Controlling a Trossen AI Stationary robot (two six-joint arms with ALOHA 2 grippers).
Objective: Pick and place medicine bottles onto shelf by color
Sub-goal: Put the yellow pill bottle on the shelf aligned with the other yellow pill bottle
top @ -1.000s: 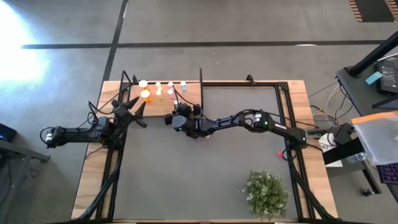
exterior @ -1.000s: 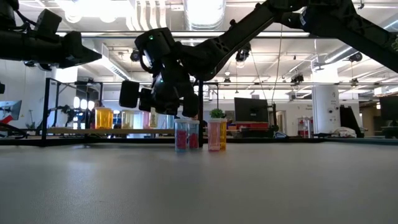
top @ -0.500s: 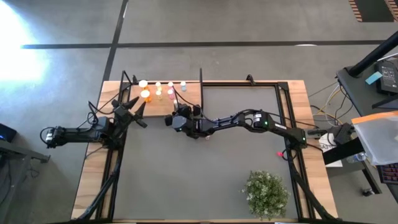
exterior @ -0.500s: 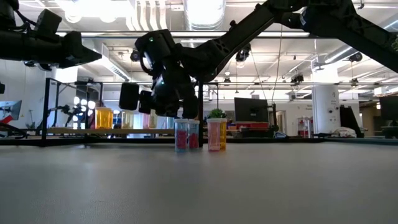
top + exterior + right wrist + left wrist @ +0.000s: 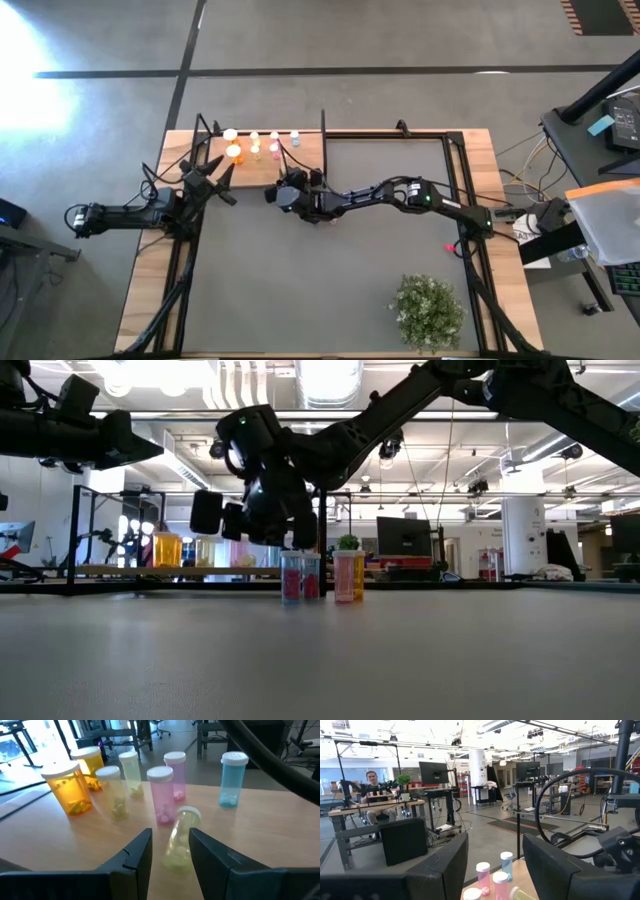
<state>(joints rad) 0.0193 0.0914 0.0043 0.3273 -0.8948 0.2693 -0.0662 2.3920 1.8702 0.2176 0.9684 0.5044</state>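
Open lab/workshop, desks point(image 5: 375, 807), monitors point(image 5: 434, 772)

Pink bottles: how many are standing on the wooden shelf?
2. One pink bottle stands near the middle of the shelf. The second pink bottle stands close by, nearer the blue bottle. Others might be hidden.

from above, i can't separate the medicine bottles point(image 5: 262, 143) on the shelf point(image 5: 310, 150); they're coloured specks. the right gripper point(image 5: 170, 851) covers the pale bottle's point(image 5: 180, 840) lower body. the left gripper's point(image 5: 495, 865) fingers run off-frame.
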